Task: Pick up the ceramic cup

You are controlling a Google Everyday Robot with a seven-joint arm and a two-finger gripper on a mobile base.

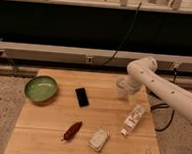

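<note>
Hovering claw (124,92) at ceramic cup (121,87); bottle (132,119) label unreadable.

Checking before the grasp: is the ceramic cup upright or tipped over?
Upright: the ceramic cup shows its round rim on top, standing on the table. The gripper is right beside it.
</note>
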